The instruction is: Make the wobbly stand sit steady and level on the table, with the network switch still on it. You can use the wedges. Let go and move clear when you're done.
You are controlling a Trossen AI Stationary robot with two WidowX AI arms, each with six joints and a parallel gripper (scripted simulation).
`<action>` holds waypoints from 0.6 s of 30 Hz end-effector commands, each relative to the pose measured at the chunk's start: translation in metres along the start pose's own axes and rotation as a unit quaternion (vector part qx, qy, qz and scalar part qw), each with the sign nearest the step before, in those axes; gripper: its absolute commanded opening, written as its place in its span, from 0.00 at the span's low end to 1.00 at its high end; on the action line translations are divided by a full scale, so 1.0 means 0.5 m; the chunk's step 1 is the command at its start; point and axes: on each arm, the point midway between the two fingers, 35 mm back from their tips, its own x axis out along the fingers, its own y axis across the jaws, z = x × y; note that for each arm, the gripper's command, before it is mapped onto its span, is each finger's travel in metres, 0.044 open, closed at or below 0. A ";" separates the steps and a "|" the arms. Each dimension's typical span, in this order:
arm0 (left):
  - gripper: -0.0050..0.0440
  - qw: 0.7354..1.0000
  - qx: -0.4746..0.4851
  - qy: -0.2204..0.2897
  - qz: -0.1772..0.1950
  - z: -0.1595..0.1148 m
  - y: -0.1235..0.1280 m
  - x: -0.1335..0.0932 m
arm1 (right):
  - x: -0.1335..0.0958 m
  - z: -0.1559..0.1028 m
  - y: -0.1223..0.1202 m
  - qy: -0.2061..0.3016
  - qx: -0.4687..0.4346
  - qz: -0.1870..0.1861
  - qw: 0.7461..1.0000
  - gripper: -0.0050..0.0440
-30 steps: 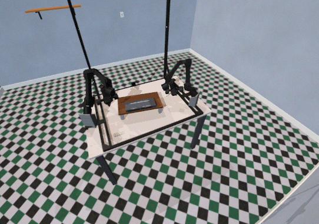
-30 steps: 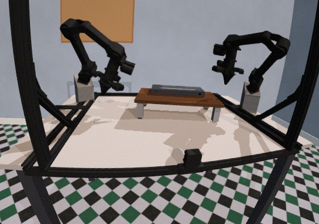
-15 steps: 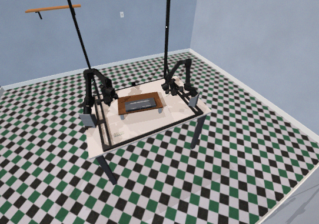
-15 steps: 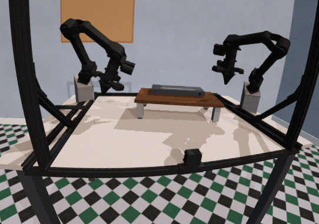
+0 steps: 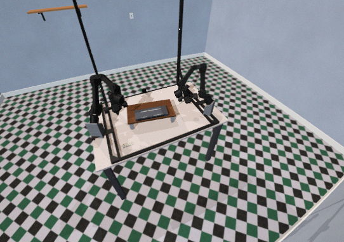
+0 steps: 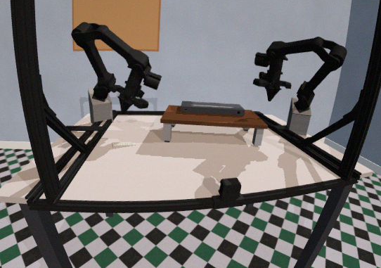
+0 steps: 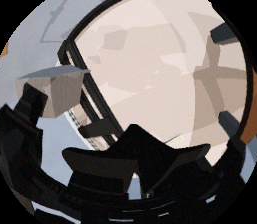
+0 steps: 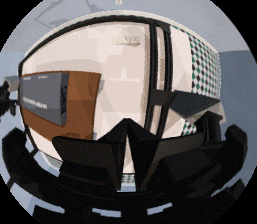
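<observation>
The brown stand (image 5: 132, 110) (image 6: 211, 119) (image 7: 256, 120) (image 8: 84, 107) stands on grey legs; in the exterior view its front edge looks slightly lower at the right, but whether it tilts is unclear. The dark grey network switch (image 5: 152, 113) (image 6: 212, 107) (image 8: 43, 97) lies on top. One pale, ridged wedge (image 5: 128, 145) (image 8: 125, 40) lies near the front left in the top view. Another (image 6: 123, 144) (image 7: 175, 141) lies beyond the stand's other end. My left gripper (image 6: 123, 110) (image 7: 133, 127) is shut and empty above the table. My right gripper (image 6: 270, 99) (image 8: 126, 121) is shut and empty, above and beside the stand.
Black rails (image 5: 158, 143) (image 6: 140, 206) border the work area. A small black box (image 5: 144, 91) (image 6: 230, 188) sits on one rail. Frame posts (image 5: 179, 36) (image 6: 24, 68) rise at two corners. The grey arm bases (image 5: 95, 129) (image 6: 100, 110) stand beside the table's side rails.
</observation>
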 end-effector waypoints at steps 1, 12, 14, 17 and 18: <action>0.10 0.999 -0.038 -0.003 -0.016 0.023 0.004 -0.016 | 0.000 0.000 0.000 0.000 0.000 0.000 1.000 0.10; 0.10 1.000 -0.007 -0.001 -0.003 0.005 0.001 -0.003 | 0.000 0.000 0.000 0.000 0.000 0.000 1.000 0.10; 0.10 1.000 -0.015 -0.001 -0.006 0.009 0.002 -0.006 | 0.000 0.000 0.000 0.000 0.000 0.000 1.000 0.10; 0.10 1.000 -0.027 -0.003 -0.011 0.016 0.003 -0.011 | 0.000 0.000 0.000 0.000 0.000 0.000 1.000 0.10; 0.10 0.999 -0.031 -0.003 -0.012 0.019 0.003 -0.013 | 0.000 0.000 0.000 0.000 0.000 0.000 1.000 0.10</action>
